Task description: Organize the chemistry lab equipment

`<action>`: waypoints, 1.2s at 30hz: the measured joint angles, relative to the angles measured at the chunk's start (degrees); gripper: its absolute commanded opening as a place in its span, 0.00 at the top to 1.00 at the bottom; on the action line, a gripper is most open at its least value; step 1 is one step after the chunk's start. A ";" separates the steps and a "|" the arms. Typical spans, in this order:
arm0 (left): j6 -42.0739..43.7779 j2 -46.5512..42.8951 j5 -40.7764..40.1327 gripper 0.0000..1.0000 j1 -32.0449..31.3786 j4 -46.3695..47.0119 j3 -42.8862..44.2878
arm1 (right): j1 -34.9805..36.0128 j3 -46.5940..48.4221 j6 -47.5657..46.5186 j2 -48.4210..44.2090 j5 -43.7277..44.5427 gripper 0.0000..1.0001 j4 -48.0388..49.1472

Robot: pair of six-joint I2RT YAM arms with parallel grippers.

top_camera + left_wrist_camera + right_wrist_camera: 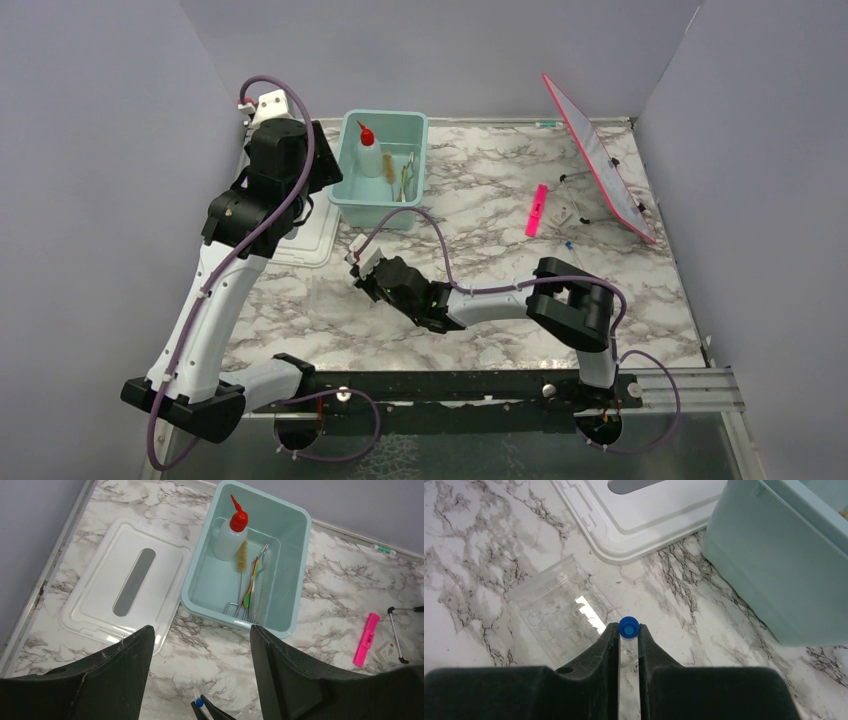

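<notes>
Teal tub (289, 580) beside white lid (95, 595) on marble table (200, 652); pink strip (366, 639) lies apart; clear tray (556, 612) near lid.

Bright, even light, soft shadows, glare on the clear plate (585, 611).

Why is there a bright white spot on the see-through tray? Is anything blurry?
Right wrist view: that spot is light glare on the clear tray; the vial between the right fingers looks sharp. Left wrist view: the left fingers loom big and dark. Top view: even light, faint shadows.
</notes>
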 measured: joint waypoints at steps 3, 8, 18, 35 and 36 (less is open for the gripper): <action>-0.04 0.07 0.02 0.27 0.00 0.04 -0.17 | 0.02 0.00 0.15 0.02 0.00 0.91 -0.79; -0.04 0.07 0.07 0.27 0.00 0.02 -0.28 | 0.02 0.98 0.90 0.87 0.07 0.91 -1.40; -0.17 0.09 0.28 0.27 0.00 0.04 -0.68 | -0.48 2.73 4.13 3.96 0.04 0.82 -2.47; -0.20 0.26 0.85 0.16 0.00 0.09 -0.83 | -1.18 1.49 9.16 -3.76 -1.49 0.37 -11.39; -0.20 0.26 1.05 0.16 0.00 0.17 -0.83 | -1.27 0.92 9.53 -5.84 -1.66 0.37 -12.11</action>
